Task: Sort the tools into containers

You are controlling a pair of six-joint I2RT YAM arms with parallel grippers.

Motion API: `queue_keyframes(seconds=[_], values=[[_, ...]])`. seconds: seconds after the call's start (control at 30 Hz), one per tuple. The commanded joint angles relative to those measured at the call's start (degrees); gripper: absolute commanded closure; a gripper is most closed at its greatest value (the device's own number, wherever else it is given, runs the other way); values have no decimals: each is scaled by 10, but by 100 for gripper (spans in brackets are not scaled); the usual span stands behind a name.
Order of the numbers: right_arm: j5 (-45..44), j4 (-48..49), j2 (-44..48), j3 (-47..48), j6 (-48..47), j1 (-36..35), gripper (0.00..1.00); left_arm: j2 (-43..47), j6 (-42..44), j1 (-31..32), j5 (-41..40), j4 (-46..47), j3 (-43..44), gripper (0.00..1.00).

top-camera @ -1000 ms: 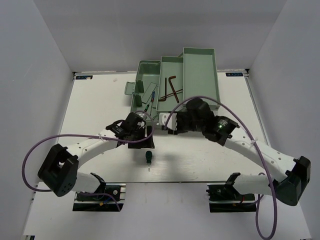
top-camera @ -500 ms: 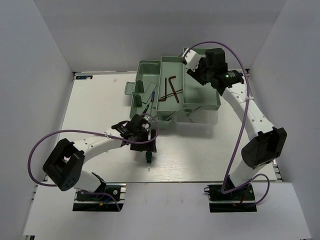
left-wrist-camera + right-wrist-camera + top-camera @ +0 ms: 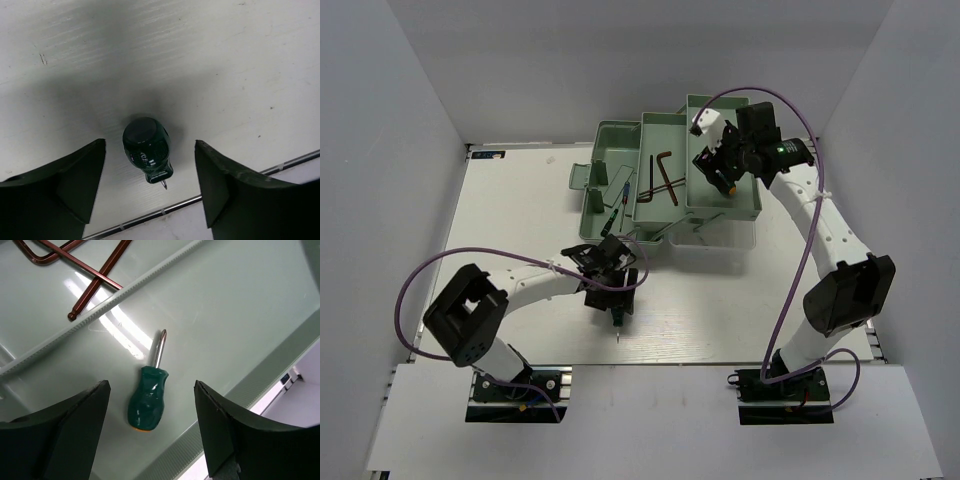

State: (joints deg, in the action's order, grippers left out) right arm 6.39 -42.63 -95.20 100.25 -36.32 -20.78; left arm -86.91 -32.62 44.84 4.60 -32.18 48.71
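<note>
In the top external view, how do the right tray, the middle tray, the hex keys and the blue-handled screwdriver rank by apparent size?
1. right tray (perhaps nearer the camera, so unsure against the next)
2. middle tray
3. hex keys together
4. blue-handled screwdriver

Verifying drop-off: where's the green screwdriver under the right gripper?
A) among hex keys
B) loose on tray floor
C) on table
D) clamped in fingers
B: the green screwdriver lies flat on the tray floor, right gripper open above it, hex keys past the divider.
</note>
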Motion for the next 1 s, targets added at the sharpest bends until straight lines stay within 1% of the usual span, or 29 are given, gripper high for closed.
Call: queue_keyframes(seconds=[0.0, 0.13, 0.2, 0.23, 0.3, 0.33, 0.37, 0.43, 0.47, 0.5, 0.53, 0.57, 0.6, 0.63, 0.67, 0.7, 0.73, 0.77, 0.8, 0.83, 0.87, 0.9, 0.93, 0.97], values=[[25, 2, 23, 9, 42, 12, 26, -25, -12, 16, -37, -26, 29, 21], [43, 11, 35, -3, 64, 24, 24, -61, -30, 39, -91, -52, 51, 31], [55, 14, 41, -5, 77, 26, 24, -72, -30, 47, -103, -58, 56, 34], [58, 15, 46, -8, 78, 28, 24, -77, -30, 54, -110, -58, 56, 41], [68, 18, 52, -16, 88, 35, 24, -84, -30, 60, -126, -63, 56, 49], [72, 18, 58, -16, 90, 34, 24, -84, -30, 65, -131, -70, 62, 65], [78, 19, 60, -21, 94, 36, 24, -84, -30, 65, -131, -76, 72, 72], [87, 25, 69, -30, 99, 42, 24, -57, -30, 72, -139, -89, 92, 81], [92, 24, 72, -31, 99, 42, 24, -42, -6, 77, -131, -89, 101, 81], [99, 24, 75, -38, 101, 45, 30, -23, 14, 83, -99, -78, 107, 81], [104, 25, 79, -42, 104, 47, 40, 26, 39, 83, -72, -61, 112, 82], [99, 30, 85, -51, 106, 48, 57, 54, 75, 83, -51, -44, 112, 82], [98, 48, 97, -67, 115, 54, 91, 81, 87, 83, -27, -24, 118, 84], [93, 60, 98, -73, 128, 55, 100, 105, 98, 74, -15, -18, 129, 86], [89, 63, 104, -83, 141, 59, 100, 139, 106, 68, -10, -18, 141, 87], [62, 67, 104, -91, 163, 64, 100, 145, 120, 68, -28, -18, 183, 87], [56, 70, 105, -96, 173, 66, 100, 145, 128, 61, -37, -30, 211, 87], [41, 74, 107, -107, 203, 72, 100, 118, 135, 60, -56, -36, 243, 87], [28, 79, 110, -119, 213, 79, 82, 101, 146, 60, -66, -36, 306, 88], [21, 84, 110, -124, 223, 82, 70, 84, 146, 54, -74, -36, 336, 88], [5, 87, 116, -132, 254, 89, 58, 66, 153, 49, -93, -21, 362, 88], [-18, 98, 120, -137, 263, 95, 47, 49, 153, 49, -93, -7, 405, 88], [-32, 99, 121, -138, 269, 98, 47, 8, 153, 33, -99, 20, 427, 88], [-38, 100, 122, -141, 288, 106, 47, -17, 153, 25, -99, 28, 452, 88]])
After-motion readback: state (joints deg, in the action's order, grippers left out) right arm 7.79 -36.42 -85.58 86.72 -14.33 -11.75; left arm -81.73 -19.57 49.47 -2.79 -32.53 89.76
